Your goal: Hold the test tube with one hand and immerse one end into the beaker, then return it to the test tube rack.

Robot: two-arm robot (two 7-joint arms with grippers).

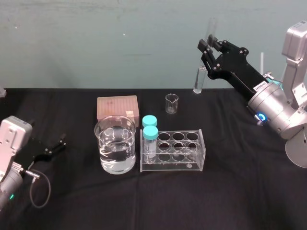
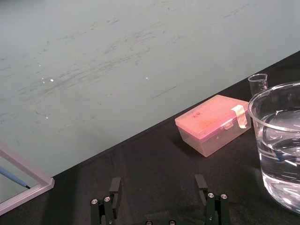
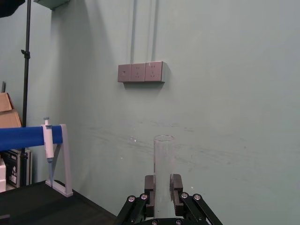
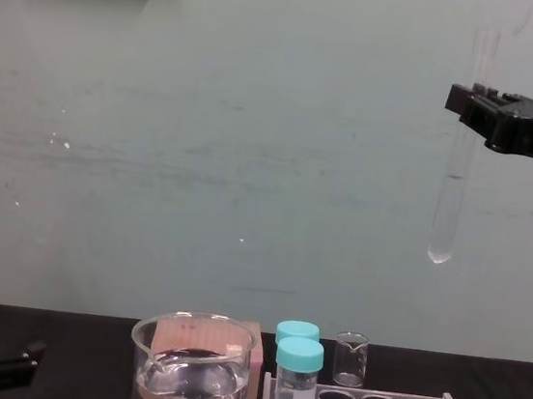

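One black right tool (image 1: 207,45) grips the long clear glass test tube (image 4: 448,212) high above the black worktop (image 1: 240,201); the left tool (image 1: 58,145) rests, fingers (image 2: 115,187) apart.

Black table (image 1: 240,201) holds beaker (image 1: 115,146), test tube rack (image 1: 172,167), pink box (image 1: 117,108), tiny beaker (image 1: 171,103).

R gripper (image 1: 207,47) raised far right, arm angled up and leftward, fingers clamped on test tube (image 4: 450,198). L gripper (image 1: 56,146) parked low, near left, fingers apart.

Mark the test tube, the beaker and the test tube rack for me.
test tube (image 4: 451,203), chest view, lower glass shaft.
beaker (image 1: 115,162), head view, front wall.
test tube rack (image 1: 182,166), head view, front wall.
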